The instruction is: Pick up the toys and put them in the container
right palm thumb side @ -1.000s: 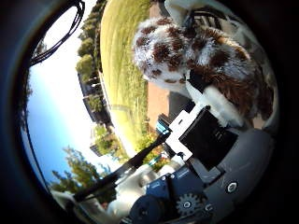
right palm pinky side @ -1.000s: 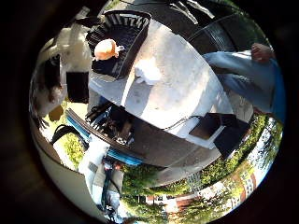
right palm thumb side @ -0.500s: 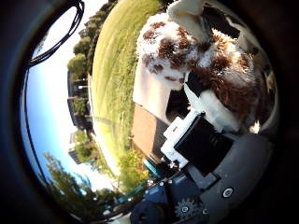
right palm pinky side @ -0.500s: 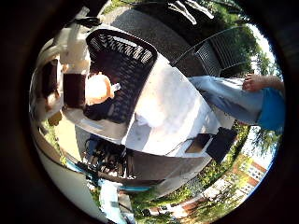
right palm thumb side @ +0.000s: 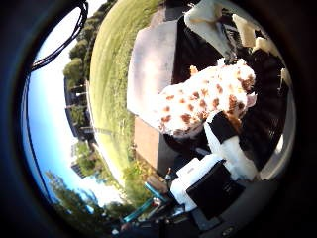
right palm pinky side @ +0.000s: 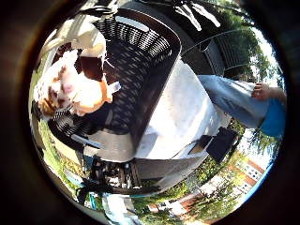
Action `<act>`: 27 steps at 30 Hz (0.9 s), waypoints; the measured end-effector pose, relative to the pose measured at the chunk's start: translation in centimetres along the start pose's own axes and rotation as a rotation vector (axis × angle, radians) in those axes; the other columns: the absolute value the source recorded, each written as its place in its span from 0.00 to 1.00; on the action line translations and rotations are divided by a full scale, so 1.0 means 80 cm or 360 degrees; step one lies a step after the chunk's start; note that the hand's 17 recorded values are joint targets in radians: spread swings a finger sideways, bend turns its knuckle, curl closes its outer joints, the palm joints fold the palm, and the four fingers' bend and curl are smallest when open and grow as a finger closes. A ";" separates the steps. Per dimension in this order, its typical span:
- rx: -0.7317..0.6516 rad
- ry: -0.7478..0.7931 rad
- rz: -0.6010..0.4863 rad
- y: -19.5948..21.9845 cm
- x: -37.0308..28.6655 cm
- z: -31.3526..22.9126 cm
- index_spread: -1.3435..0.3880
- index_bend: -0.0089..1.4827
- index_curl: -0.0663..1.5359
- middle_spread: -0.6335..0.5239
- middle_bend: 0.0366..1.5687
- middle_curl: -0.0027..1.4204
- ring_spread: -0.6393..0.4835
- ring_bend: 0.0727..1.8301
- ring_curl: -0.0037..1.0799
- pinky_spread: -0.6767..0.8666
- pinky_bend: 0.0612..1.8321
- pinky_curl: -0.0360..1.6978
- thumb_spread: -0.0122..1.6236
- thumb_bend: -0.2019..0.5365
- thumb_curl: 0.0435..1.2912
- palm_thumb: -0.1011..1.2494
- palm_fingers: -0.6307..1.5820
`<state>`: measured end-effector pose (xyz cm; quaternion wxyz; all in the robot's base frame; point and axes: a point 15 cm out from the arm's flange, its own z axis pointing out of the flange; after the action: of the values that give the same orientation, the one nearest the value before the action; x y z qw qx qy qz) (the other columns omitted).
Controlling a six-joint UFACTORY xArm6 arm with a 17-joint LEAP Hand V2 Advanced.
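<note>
Opened hand has let go of white plush toy with brown spots [right palm thumb side: 205, 101] in black slatted plastic basket [right palm pinky side: 154, 61]; release only once a toy clears rim, centred over basket.

The spotted plush toy [right palm thumb side: 200, 106] is partly covered by the white and black fingers [right palm thumb side: 225, 144] in front of it, so its lower end cannot be seen. The black basket [right palm pinky side: 140, 61] shows only in part; its far rim runs out of view. Whether the toy touches the basket floor cannot be told. The table [right palm pinky side: 180, 117] edge blurs away.
</note>
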<state>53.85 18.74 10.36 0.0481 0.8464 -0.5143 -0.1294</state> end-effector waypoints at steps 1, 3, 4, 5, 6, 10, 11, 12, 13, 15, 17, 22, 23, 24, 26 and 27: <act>-0.0019 -0.0005 0.0002 0.006 0.003 -0.003 0.29 0.18 0.68 0.54 0.27 0.41 0.79 0.44 0.43 0.70 0.58 0.37 0.72 0.22 0.38 0.63 0.20; -0.0020 -0.0008 -0.0004 0.011 0.010 -0.010 0.34 0.09 0.61 0.57 0.20 0.37 0.81 0.39 0.38 0.72 0.55 0.35 0.71 0.23 0.36 0.63 0.21; -0.0015 -0.0009 -0.0011 0.013 0.014 -0.015 0.35 0.08 0.60 0.57 0.19 0.36 0.81 0.38 0.37 0.73 0.55 0.35 0.71 0.23 0.36 0.63 0.21; -0.0013 -0.0014 -0.0002 0.017 0.022 -0.021 0.36 0.08 0.58 0.57 0.18 0.35 0.82 0.37 0.37 0.73 0.54 0.34 0.70 0.23 0.36 0.63 0.22; -0.0016 -0.0022 0.0005 0.025 0.031 -0.029 0.39 0.07 0.55 0.58 0.17 0.34 0.82 0.36 0.35 0.74 0.52 0.33 0.70 0.24 0.35 0.63 0.23; -0.0043 -0.0042 0.0047 0.069 0.080 -0.072 0.46 0.08 0.46 0.59 0.13 0.31 0.83 0.31 0.32 0.75 0.46 0.29 0.70 0.23 0.34 0.63 0.25; -0.0042 -0.0034 0.0064 0.079 0.096 -0.082 0.46 0.08 0.45 0.59 0.13 0.31 0.83 0.30 0.31 0.75 0.45 0.29 0.70 0.23 0.33 0.63 0.25; -0.0041 -0.0019 0.0082 0.091 0.115 -0.091 0.48 0.09 0.43 0.59 0.12 0.30 0.83 0.29 0.31 0.75 0.44 0.28 0.70 0.23 0.33 0.63 0.26; -0.0045 0.0003 0.0098 0.104 0.138 -0.099 0.49 0.10 0.41 0.59 0.12 0.30 0.83 0.28 0.30 0.75 0.41 0.27 0.70 0.23 0.33 0.62 0.26; -0.0056 0.0060 0.0117 0.123 0.175 -0.108 0.50 0.11 0.39 0.57 0.12 0.29 0.81 0.27 0.29 0.74 0.36 0.25 0.70 0.23 0.32 0.61 0.27; -0.0080 0.0125 0.0142 0.144 0.216 -0.111 0.51 0.12 0.37 0.57 0.12 0.29 0.81 0.26 0.29 0.74 0.33 0.23 0.71 0.23 0.31 0.60 0.28; -0.0137 0.0098 0.0289 0.192 0.294 -0.088 0.56 0.10 0.32 0.57 0.11 0.28 0.80 0.23 0.28 0.73 0.29 0.21 0.72 0.23 0.29 0.58 0.29; -0.0166 0.0070 0.0320 0.201 0.307 -0.071 0.57 0.10 0.31 0.58 0.11 0.28 0.80 0.22 0.28 0.73 0.29 0.21 0.72 0.23 0.29 0.58 0.30; -0.0194 0.0042 0.0345 0.208 0.317 -0.054 0.59 0.11 0.30 0.58 0.11 0.27 0.80 0.22 0.27 0.73 0.28 0.20 0.72 0.23 0.29 0.58 0.30; -0.0219 -0.0001 0.0390 0.216 0.339 -0.021 0.61 0.11 0.30 0.58 0.11 0.27 0.80 0.21 0.27 0.73 0.27 0.19 0.72 0.23 0.28 0.57 0.31; -0.0214 -0.0003 0.0396 0.214 0.345 -0.013 0.62 0.12 0.29 0.58 0.11 0.27 0.80 0.21 0.27 0.73 0.26 0.19 0.72 0.24 0.28 0.57 0.32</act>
<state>51.47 -13.66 10.37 0.1200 0.7709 -0.6054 -0.1574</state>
